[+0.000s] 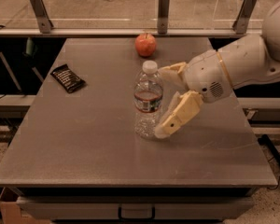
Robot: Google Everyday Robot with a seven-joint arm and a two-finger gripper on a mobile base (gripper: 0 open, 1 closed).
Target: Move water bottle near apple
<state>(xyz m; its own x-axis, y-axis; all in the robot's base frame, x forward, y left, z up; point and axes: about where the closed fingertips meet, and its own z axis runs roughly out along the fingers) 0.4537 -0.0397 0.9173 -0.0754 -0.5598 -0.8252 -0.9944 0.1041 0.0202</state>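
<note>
The water bottle [148, 100] stands upright near the middle of the grey table [84, 139]; it is clear, with a white cap and a dark label band. The apple [145, 44], red-orange, sits at the table's far edge, well behind the bottle. My gripper [164, 101] comes in from the right and is open. One cream finger [179, 114] reaches down by the bottle's right side near its base; the other finger [173, 70] is behind the bottle at shoulder height. The fingers are beside the bottle, not closed on it.
A dark snack packet [68, 78] lies at the table's left. A rail with metal posts [163, 6] runs behind the far edge. My white arm [252, 59] spans the table's right side.
</note>
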